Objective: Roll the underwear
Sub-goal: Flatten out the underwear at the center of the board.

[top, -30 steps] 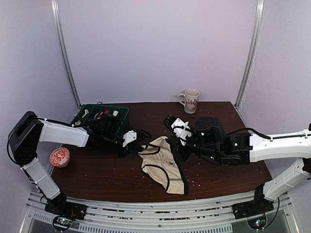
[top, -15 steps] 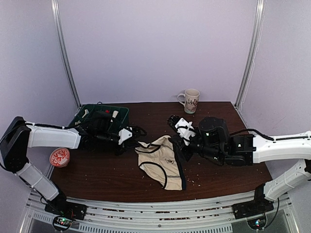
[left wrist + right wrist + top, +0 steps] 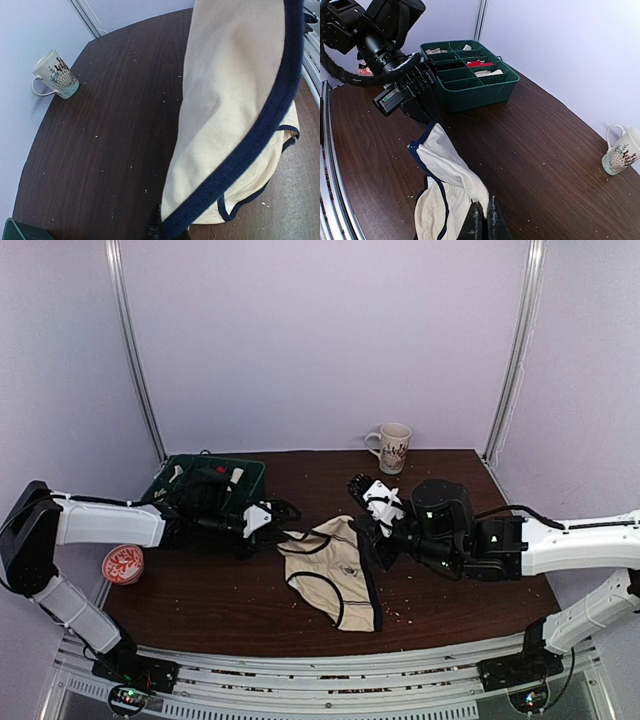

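Underwear (image 3: 335, 572) is now pulled wider between left hand (image 3: 272, 530) and right hand (image 3: 362, 532), the left clamped on the crotch end and the right on a waistband corner, ready for flattening.

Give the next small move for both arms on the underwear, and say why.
Probably lower both arms together while drawing them slightly apart, so the underwear settles flat on the table. The left fingers are shut on the crotch end and the right fingers on the waistband. The cloth sags between them and the rest lies creased, too uneven to roll.
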`<state>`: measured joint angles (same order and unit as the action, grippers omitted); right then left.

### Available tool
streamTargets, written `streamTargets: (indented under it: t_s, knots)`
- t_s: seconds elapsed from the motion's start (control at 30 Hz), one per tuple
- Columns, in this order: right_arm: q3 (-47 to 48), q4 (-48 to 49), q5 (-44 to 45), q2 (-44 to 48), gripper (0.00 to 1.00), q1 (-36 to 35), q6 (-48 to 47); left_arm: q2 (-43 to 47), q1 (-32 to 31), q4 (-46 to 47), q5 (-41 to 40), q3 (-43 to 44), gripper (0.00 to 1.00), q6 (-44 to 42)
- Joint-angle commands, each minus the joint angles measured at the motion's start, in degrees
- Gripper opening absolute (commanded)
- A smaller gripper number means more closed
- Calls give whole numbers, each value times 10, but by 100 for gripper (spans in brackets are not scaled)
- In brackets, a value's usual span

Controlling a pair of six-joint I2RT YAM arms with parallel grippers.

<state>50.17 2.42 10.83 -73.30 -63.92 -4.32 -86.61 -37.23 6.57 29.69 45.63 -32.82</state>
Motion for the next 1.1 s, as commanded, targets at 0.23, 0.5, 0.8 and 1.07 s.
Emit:
streamTargets:
  t_s: [0.23,0.5,0.8,1.07]
  knots:
    - [-19,20,-121,40,0,2,-15,68,-2,-19,49,-13,3,-24]
    - [-22,22,-209,78,0,-14,-23,115,-2,-82,118,-7,3,-60]
    - [-27,11,-233,125,0,-75,-53,234,-2,-121,191,-40,3,-102]
    - [-35,36,-55,73,0,-66,-33,199,-2,-90,128,-31,6,-59]
